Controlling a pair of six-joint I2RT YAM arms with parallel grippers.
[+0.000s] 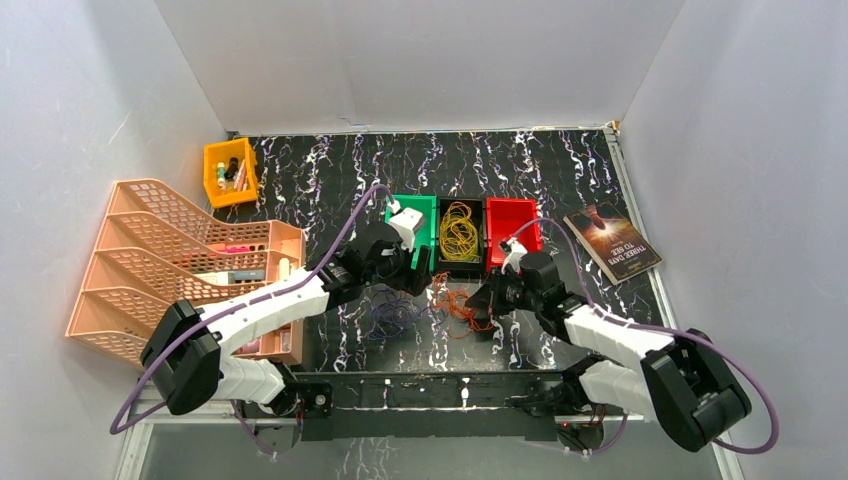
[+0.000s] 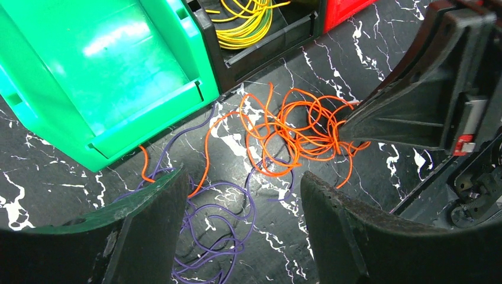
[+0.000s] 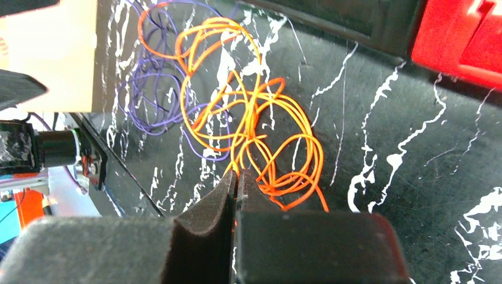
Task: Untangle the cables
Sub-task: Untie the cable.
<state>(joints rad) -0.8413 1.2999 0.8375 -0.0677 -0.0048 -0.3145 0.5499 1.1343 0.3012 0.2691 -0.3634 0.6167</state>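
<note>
Your right gripper (image 3: 238, 177) clamps a strand of the tangled thin orange wire loops (image 2: 294, 137), which lie on the black marbled tabletop (image 2: 53, 177) just before the black plastic bin (image 2: 118, 71). Your left gripper (image 2: 243, 180) hangs, fingers apart, above the thin purple wire loops (image 2: 204, 222) overlapping them.

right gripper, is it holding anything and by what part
Yes: the right gripper is pinched shut on the orange cables, gripping strands at the edge of the bunch nearest it.
</note>
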